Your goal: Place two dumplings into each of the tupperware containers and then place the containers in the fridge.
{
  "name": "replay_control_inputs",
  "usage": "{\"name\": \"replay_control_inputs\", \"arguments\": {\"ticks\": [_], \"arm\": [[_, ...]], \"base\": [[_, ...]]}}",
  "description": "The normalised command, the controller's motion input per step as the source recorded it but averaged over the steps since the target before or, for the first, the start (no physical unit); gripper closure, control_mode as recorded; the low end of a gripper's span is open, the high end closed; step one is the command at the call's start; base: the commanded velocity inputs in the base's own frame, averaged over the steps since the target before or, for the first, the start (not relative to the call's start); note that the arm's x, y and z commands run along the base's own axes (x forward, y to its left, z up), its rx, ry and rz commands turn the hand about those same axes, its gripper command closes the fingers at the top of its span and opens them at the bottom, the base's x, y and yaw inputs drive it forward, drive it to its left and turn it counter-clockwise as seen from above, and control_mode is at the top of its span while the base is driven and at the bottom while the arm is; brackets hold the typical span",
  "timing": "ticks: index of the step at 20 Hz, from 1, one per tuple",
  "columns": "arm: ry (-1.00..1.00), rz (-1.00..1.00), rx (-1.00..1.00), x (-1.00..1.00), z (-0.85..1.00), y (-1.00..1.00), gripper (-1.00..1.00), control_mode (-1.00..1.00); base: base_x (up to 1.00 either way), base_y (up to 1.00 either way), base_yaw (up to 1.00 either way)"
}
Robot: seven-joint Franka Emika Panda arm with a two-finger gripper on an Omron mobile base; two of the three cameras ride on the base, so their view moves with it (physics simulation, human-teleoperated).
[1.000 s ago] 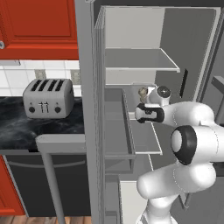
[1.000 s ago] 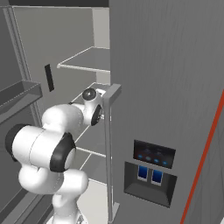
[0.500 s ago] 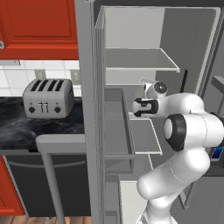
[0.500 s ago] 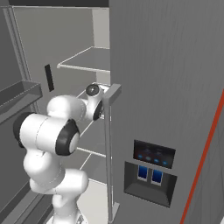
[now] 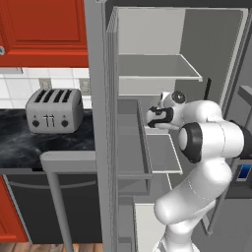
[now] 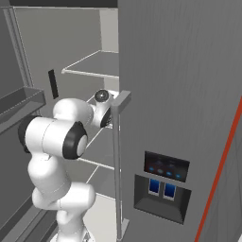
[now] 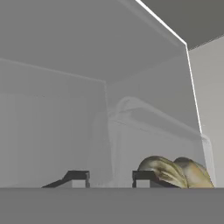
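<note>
Inside the open fridge (image 5: 162,74), my gripper (image 7: 111,178) reaches over the middle shelf (image 5: 165,152). Its dark fingertips (image 7: 78,177) stand a little apart on either side of the near corner of a pale translucent tupperware container (image 7: 148,135), so it is open. Two tan crimped dumplings (image 7: 175,173) lie in that container, right behind the right fingertip. From the left base view the dark hand (image 5: 158,116) hangs just above the shelf, left of the white forearm. The right base view has the wrist (image 6: 105,113) half hidden behind the fridge door's edge.
The left fridge door with its bins (image 5: 132,147) stands open close to the hand. The right door (image 6: 179,94) with a dispenser panel (image 6: 163,182) stays shut. A silver toaster (image 5: 54,110) sits on the black counter (image 5: 29,145) under red cabinets (image 5: 44,29).
The hand has slid slightly left, deeper over the shelf, while the elbow has swung up and away from the cameras. The fridge and counter have not shifted.
</note>
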Motion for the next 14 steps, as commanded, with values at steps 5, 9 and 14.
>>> {"name": "replay_control_inputs", "arguments": {"ticks": [5,9,14], "arm": [[0.00,0.00,0.00,0.00,0.00,0.00,-1.00,-1.00],[-0.14,-0.01,0.00,-0.16,0.08,0.00,-1.00,-1.00],[-0.07,-0.12,0.00,-0.53,0.36,0.00,-1.00,-1.00]], "base": [[0.00,0.00,0.00],[0.00,0.00,0.00],[0.00,0.00,0.00]]}}
